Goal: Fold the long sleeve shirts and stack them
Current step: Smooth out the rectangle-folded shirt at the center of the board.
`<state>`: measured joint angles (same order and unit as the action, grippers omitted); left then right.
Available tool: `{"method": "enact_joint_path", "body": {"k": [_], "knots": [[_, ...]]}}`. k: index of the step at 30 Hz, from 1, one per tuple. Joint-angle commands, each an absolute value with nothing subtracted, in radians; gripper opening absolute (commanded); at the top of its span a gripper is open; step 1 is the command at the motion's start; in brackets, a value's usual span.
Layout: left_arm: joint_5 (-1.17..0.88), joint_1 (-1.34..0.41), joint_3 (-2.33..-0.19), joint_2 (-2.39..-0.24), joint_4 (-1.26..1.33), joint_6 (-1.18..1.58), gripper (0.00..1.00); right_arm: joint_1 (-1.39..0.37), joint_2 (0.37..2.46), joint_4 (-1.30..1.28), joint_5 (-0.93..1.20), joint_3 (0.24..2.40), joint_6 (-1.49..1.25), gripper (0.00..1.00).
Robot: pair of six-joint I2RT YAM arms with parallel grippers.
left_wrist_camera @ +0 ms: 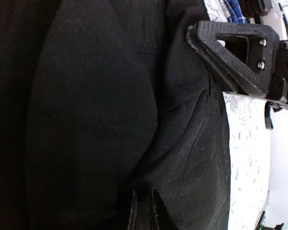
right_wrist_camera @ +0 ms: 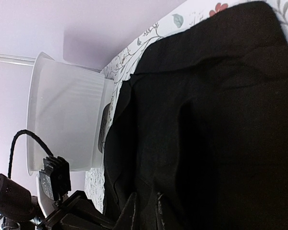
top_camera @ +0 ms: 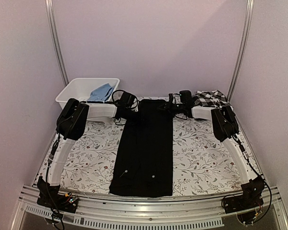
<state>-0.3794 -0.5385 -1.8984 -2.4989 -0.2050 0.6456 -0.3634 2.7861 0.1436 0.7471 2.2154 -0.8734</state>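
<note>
Presently my left gripper (left_wrist_camera: 144, 212) and right gripper (right_wrist_camera: 145, 211) are each pinched nearly closed on a fold of the black shirt (top_camera: 146, 148). They are both at the shirt's far end, I judge so that the top edge can be carried towards me evenly for a fold. From my fingertips the shirt runs long and flat down the table (top_camera: 201, 153). Just beyond my right fingers lies the checked shirt (top_camera: 210, 98), already folded; beyond my left stands the white bin (top_camera: 72, 93).
</note>
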Motion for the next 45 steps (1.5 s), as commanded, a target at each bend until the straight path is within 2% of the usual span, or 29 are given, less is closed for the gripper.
{"method": "enact_joint_path", "body": {"k": [1, 8, 12, 17, 22, 28, 34, 45], "knots": [[-0.343, -0.527, -1.870, -2.484, -0.261, 0.639, 0.11, -0.343, 2.822, 0.175, 0.776, 2.270, -0.943, 0.12], [-0.325, -0.511, -1.928, -2.428, -0.318, 0.550, 0.11, -0.341, 2.718, 0.059, 0.805, 2.262, -0.846, 0.22], [-0.312, -0.509, -1.951, -2.382, -0.349, 0.517, 0.11, -0.350, 2.546, 0.016, 0.783, 2.102, -0.746, 0.30], [-0.320, -0.532, -1.808, -2.259, -0.299, 0.527, 0.10, -0.406, 2.357, 0.002, 0.769, 1.868, -0.654, 0.34], [-0.338, -0.556, -1.634, -2.184, -0.245, 0.567, 0.08, -0.476, 2.258, 0.008, 0.760, 1.699, -0.636, 0.34], [-0.293, -0.559, -1.489, -2.154, -0.202, 0.604, 0.07, -0.548, 2.253, 0.071, 0.751, 1.604, -0.674, 0.34], [-0.256, -0.558, -1.520, -2.224, -0.245, 0.594, 0.05, -0.565, 2.326, 0.090, 0.722, 1.582, -0.701, 0.30], [-0.207, -0.541, -1.563, -2.218, -0.308, 0.552, 0.05, -0.563, 2.387, 0.052, 0.666, 1.568, -0.688, 0.31]]}}
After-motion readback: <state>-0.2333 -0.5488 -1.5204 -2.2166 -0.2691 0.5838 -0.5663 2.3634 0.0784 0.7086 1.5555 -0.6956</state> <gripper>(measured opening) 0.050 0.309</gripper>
